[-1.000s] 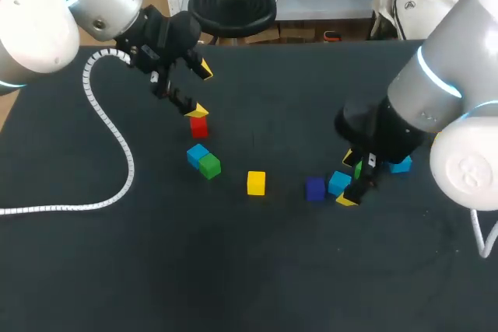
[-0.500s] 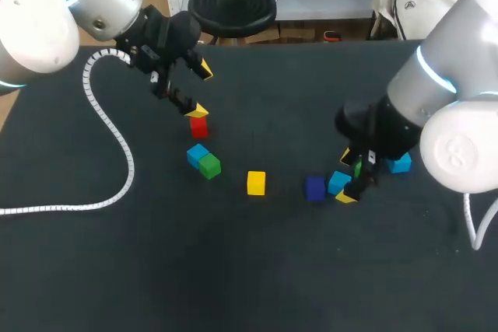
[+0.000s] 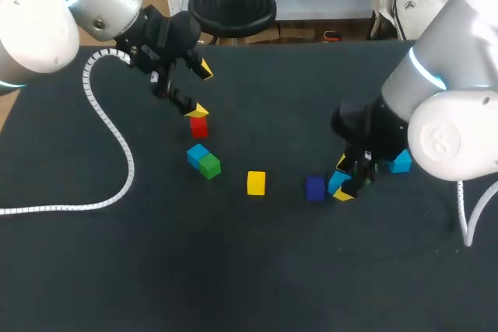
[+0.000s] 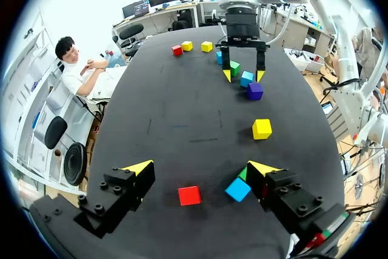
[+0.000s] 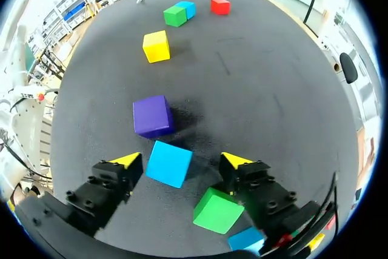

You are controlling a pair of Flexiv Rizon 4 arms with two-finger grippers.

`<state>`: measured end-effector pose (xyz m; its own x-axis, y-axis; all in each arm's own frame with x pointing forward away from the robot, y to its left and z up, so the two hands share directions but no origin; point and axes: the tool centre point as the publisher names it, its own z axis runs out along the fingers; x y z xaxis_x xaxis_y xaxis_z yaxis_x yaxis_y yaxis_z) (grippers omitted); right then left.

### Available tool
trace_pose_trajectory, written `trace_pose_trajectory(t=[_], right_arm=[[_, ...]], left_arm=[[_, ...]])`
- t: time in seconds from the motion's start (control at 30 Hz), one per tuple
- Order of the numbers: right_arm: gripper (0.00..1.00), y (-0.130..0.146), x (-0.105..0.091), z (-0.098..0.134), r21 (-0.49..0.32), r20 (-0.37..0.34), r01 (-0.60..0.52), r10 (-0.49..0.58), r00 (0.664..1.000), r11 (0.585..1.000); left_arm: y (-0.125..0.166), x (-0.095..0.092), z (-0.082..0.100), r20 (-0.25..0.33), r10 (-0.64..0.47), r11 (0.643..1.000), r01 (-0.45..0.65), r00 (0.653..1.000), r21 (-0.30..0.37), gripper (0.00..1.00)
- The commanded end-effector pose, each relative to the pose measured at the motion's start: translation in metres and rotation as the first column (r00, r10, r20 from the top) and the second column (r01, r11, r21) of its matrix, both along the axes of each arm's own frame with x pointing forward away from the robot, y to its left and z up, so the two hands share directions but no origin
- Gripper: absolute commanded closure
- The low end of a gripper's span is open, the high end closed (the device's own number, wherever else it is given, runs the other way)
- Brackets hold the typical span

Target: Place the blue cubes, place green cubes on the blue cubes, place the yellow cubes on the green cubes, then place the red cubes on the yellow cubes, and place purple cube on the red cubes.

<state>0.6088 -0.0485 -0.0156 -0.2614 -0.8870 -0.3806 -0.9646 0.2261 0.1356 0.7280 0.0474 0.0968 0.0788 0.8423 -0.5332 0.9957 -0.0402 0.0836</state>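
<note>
Two fingers of the right end effector point(image 5: 180, 161) stand apart on either side of a blue cube point(image 5: 169, 163). Neither clearly presses it, so nothing is clamped yet. I judge the step in hand to be gripping this cube so it can be set down as a base.

In the head view the cube lies on the dark surface point(image 3: 233, 270) at about three o'clock from its middle. The purple cube point(image 3: 315, 188) is just beside it at nine o'clock, and a second blue cube point(image 3: 401, 162) is near at two o'clock. From the right wrist, with twelve o'clock straight ahead of the fingers, the purple cube sits just ahead at eleven o'clock. A green cube point(image 5: 217, 210) lies close beside one finger at about five o'clock, back toward the wrist.

The blue cube looks slightly skewed to the fingers, so a small wrist turn or a slow closing should let the pads meet flat faces rather than edges. The crowding matters: the finger by the green cube could drag it along, and a sideways pull could knock the purple one. A straight lift seems safest.

The left end effector point(image 4: 200, 168) is at eleven o'clock on the surface, fingers spread and empty. The red cube point(image 4: 190, 195) lies on the surface within their span, well apart from this work.
</note>
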Motion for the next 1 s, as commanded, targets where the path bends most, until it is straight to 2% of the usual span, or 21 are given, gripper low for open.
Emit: trace_pose_trajectory(t=[0.03,0.1,0.23,0.3,0.33,0.37,0.4,0.7,0.8,1.0], right_arm=[[0.51,0.001,0.003,-0.004,0.004,-0.008,-0.005,0.005,1.000,1.000],[0.58,0.001,0.003,-0.004,0.001,-0.009,-0.005,0.005,1.000,1.000],[0.65,0.001,0.002,-0.002,-0.005,-0.005,-0.005,0.005,1.000,1.000],[0.65,0.000,0.001,-0.001,-0.006,-0.004,-0.002,0.002,1.000,1.000],[0.56,0.000,0.001,0.000,-0.006,-0.004,-0.002,0.002,1.000,1.000],[0.16,-0.001,0.000,0.001,-0.007,-0.007,0.002,-0.002,1.000,1.000],[0.00,-0.002,0.000,0.002,-0.007,-0.008,0.002,-0.002,1.000,1.000],[0.00,-0.015,0.014,0.023,-0.066,0.026,-0.129,0.131,0.991,0.989],[0.00,-0.013,0.022,0.025,-0.087,0.013,-0.191,0.193,0.981,0.978],[0.00,-0.005,0.032,0.020,-0.065,0.001,-0.220,0.220,0.975,0.973]], left_arm=[[-0.001,0.001,0.001,-0.003,0.002,1.000,-0.002,1.000,0.006,0.00],[-0.001,0.001,0.001,-0.003,0.002,1.000,-0.002,1.000,0.006,0.00],[-0.001,0.001,0.001,-0.003,0.002,1.000,-0.002,1.000,0.006,0.00],[-0.001,0.001,0.001,-0.003,0.002,1.000,-0.002,1.000,0.006,0.00],[-0.001,0.001,0.001,-0.003,0.002,1.000,-0.002,1.000,0.006,0.00],[-0.001,0.001,0.001,-0.003,0.002,1.000,-0.002,1.000,0.006,0.00],[-0.001,0.001,0.001,-0.003,0.002,1.000,-0.002,1.000,0.006,0.00],[-0.001,0.001,0.001,-0.003,0.002,1.000,-0.002,1.000,0.006,0.00],[-0.001,0.001,0.001,-0.003,0.002,1.000,-0.002,1.000,0.006,0.00],[-0.001,0.001,0.001,-0.003,0.002,1.000,-0.002,1.000,0.006,0.00]])
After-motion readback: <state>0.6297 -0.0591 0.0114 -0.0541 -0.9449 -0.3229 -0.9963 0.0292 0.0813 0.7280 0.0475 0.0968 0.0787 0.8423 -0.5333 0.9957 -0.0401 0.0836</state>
